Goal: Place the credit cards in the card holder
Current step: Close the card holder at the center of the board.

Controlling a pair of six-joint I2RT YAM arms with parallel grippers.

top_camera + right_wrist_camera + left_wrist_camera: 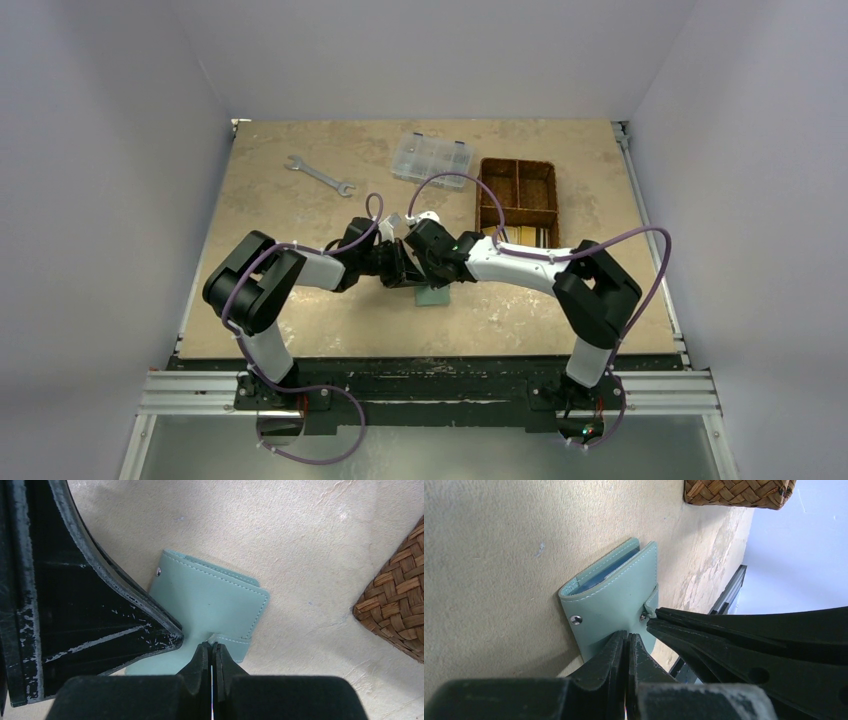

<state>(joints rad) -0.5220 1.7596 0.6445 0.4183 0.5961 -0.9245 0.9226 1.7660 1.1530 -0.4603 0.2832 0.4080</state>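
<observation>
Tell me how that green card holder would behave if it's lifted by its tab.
The card holder would probably fall open: its tab looks unsnapped from the stud, and it gapes at one edge. It looks soft and stitched, so likely to bend rather than stay rigid. Lying flat on the table, it should slide, not roll.

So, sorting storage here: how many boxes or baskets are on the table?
2: a clear plastic compartment box at the far edge, a brown woven divided basket right of it. Others may be hidden.

No writing, label or number can be read on the card holder point(614, 605) or elsewhere.
</observation>
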